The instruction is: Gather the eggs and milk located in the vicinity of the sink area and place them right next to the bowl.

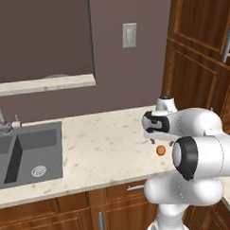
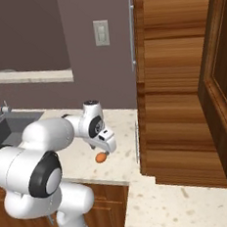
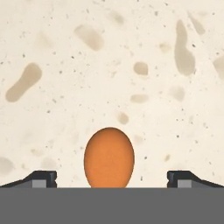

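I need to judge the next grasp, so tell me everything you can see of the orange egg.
The orange egg is a small, smooth, evenly orange oval with no marks or cracks showing. It lies on the speckled cream counter, near the front edge, well right of the sink and close to the tall wooden cabinet. The open tool is above it, one fingertip on each side, both apart from the shell. Only the counter appears to touch it.
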You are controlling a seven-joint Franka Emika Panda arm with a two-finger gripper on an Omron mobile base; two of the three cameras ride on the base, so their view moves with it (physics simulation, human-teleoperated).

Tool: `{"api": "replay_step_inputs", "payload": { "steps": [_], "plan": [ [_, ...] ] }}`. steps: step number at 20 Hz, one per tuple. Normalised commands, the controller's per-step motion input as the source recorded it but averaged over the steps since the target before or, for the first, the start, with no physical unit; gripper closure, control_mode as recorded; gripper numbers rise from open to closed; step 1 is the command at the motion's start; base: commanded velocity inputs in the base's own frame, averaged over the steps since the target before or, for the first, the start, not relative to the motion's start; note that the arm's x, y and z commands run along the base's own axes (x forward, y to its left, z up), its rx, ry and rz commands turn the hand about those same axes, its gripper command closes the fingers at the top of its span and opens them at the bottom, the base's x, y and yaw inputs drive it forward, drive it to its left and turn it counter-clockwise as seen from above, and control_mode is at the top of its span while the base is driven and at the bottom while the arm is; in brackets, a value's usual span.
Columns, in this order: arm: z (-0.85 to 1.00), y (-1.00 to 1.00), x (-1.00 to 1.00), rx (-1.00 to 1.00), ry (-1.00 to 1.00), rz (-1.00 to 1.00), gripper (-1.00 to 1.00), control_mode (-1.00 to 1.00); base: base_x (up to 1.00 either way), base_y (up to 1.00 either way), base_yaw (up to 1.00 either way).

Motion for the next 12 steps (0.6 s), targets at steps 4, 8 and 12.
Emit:
{"api": "replay_step_inputs", "payload": {
  "steps": [4,8,12],
  "plan": [
    [-0.27,0.00,0.00,0.00,0.00,0.00,-1.00,-1.00,0.00,0.00,0.00],
    [-0.22,0.00,0.00,0.00,0.00,0.00,-1.00,-1.00,0.00,0.00,0.00],
    [-0.21,0.00,0.00,0.00,0.00,0.00,-1.00,-1.00,0.00,0.00,0.00]
  ]
}}
